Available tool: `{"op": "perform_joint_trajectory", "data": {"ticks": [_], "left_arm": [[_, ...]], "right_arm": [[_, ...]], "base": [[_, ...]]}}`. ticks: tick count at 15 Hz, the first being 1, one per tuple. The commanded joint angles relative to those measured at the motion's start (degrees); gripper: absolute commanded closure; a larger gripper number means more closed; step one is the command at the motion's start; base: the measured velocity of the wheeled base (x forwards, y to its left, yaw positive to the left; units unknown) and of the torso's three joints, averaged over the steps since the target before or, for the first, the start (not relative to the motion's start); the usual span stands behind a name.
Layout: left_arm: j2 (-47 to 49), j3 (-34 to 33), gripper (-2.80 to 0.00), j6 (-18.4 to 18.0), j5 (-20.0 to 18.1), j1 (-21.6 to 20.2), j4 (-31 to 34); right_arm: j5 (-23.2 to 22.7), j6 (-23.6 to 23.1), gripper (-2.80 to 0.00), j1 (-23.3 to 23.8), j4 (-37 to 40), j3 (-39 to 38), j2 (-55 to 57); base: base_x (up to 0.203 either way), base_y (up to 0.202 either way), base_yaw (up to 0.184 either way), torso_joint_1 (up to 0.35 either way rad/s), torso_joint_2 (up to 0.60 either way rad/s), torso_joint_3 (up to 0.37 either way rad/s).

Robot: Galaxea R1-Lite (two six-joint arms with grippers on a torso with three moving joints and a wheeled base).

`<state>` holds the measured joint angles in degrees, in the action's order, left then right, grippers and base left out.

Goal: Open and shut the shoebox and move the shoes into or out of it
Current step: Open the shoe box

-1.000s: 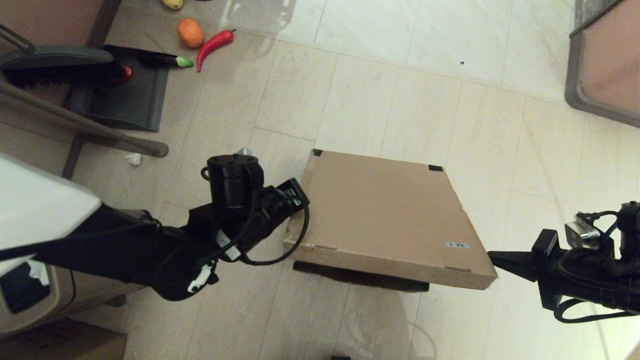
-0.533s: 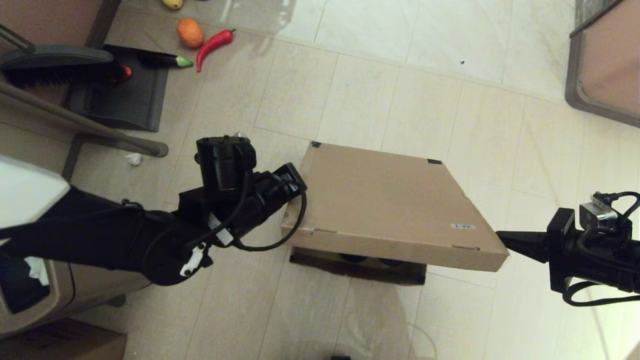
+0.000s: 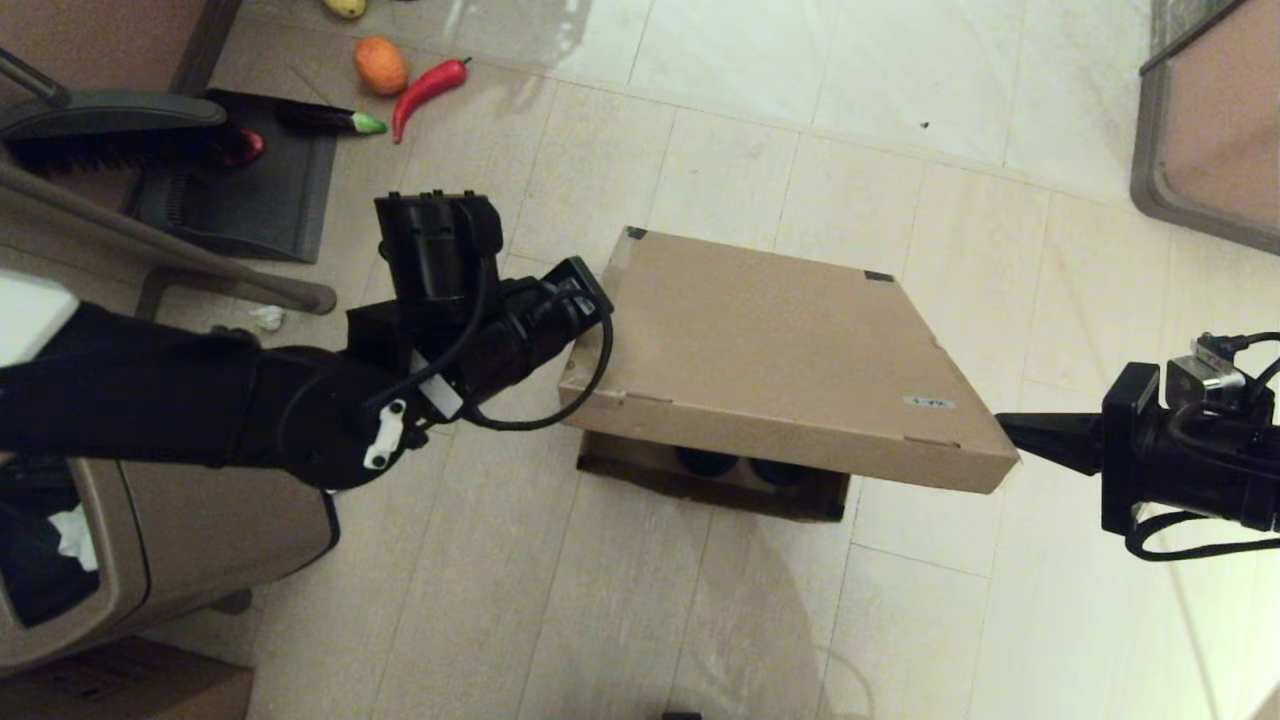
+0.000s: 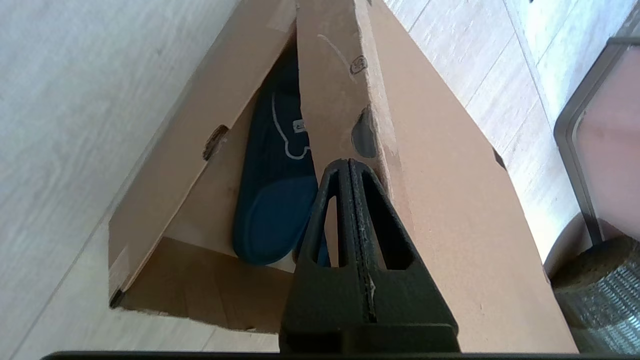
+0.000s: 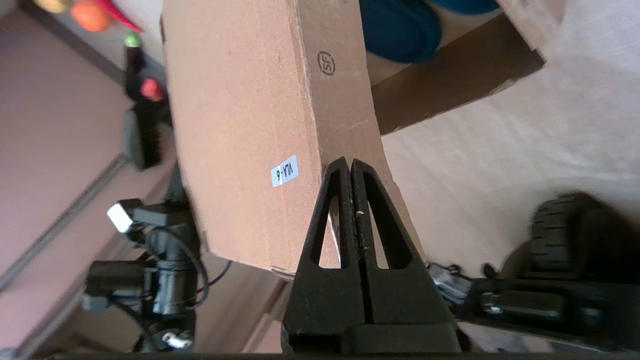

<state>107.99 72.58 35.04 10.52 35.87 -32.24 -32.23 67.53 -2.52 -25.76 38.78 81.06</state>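
Now my left gripper [image 4: 350,167] and right gripper [image 5: 351,165], both pinched tight, prop up the shoebox [image 3: 770,350] lid from each side. Blue shoes [image 4: 272,210] lie inside. If one tip slips, the lid could drop.

The shoebox [image 3: 770,390] sits on the floor [image 3: 700,620] between my two end effectors. My left end effector [image 4: 348,165] is against the lid's edge on its own side, fingers pressed together, and my right end effector [image 3: 1005,428] meets the opposite lid corner the same way. The lid [image 3: 770,350] is tilted up on the side nearer me, hinged at the far side, so the box gapes toward me. The shoes [image 3: 742,466] lie inside, under the lid, between my end effectors. Beyond my left end effector, well apart from it, a dustpan [image 3: 240,180] and toy vegetables [image 3: 400,80] lie on the floor. A bin [image 3: 150,540] stands under my left arm.
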Motion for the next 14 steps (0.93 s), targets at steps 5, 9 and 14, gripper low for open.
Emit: {"op": "perform_joint_trajectory", "data": {"ticks": [5,9,14], "left_arm": [[-0.63,0.18,0.00,0.21,0.14,-1.22,3.55],[-4.22,-7.08,0.00,0.35,0.11,-0.98,3.41],[-7.62,-10.18,0.00,0.31,0.03,-0.01,3.57]], "right_arm": [[-0.11,1.99,0.00,0.22,0.15,-0.41,-1.25],[-0.07,2.03,0.00,0.22,2.44,-5.44,-6.28],[-0.02,2.69,0.00,0.41,4.40,-6.56,-9.49]], "base": [[0.000,0.000,0.000,0.000,0.00,0.000],[0.000,0.000,0.000,0.000,0.00,0.000],[0.000,0.000,0.000,0.000,0.00,0.000]]}}
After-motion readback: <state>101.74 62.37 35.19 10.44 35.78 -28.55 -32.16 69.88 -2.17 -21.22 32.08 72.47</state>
